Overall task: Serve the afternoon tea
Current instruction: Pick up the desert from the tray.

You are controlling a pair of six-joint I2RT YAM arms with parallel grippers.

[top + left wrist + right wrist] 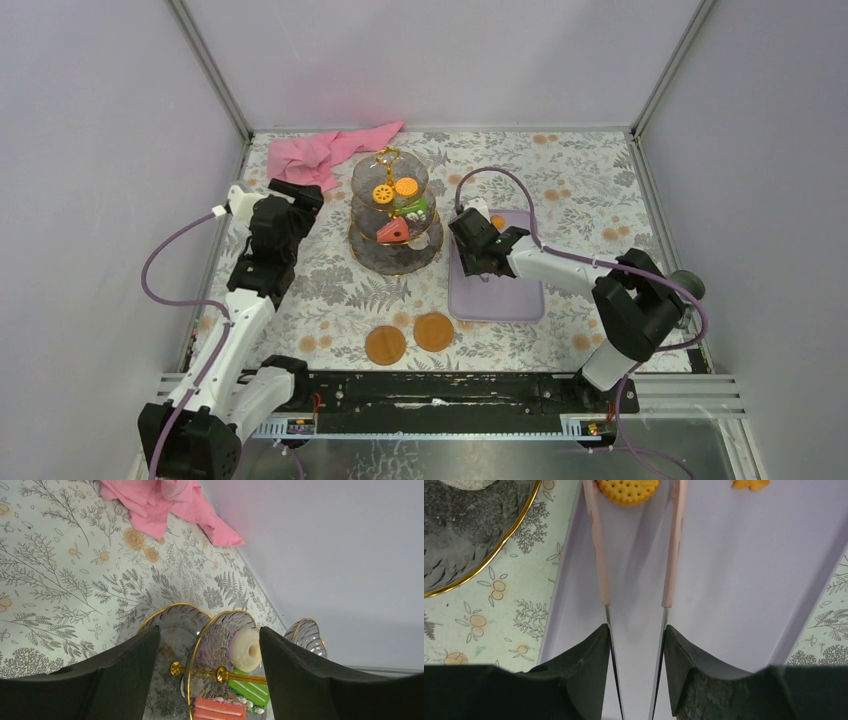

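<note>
The three-tier glass stand [395, 262] with gold stem holds orange biscuits on top and a green cake and a pink slice on the middle tier. My left gripper [300, 195] is open and empty just left of it. In the left wrist view the open jaws [209, 632] frame the stand [210, 635], a cream doughnut [245, 650] and the green cake [250, 687]. My right gripper [472, 240] is shut on pink tongs [596, 555] over the lilac tray [495, 295]. An orange biscuit [627, 490] lies between the tong tips. No cream mug shows.
A pink cloth [330, 150] lies at the back left. Two round orange discs [385, 344] [433, 331] lie on the table near the front. Another orange piece [750, 484] lies on the tray [734, 570]. A dark round thing [688, 283], perhaps a mug, sits at the right edge.
</note>
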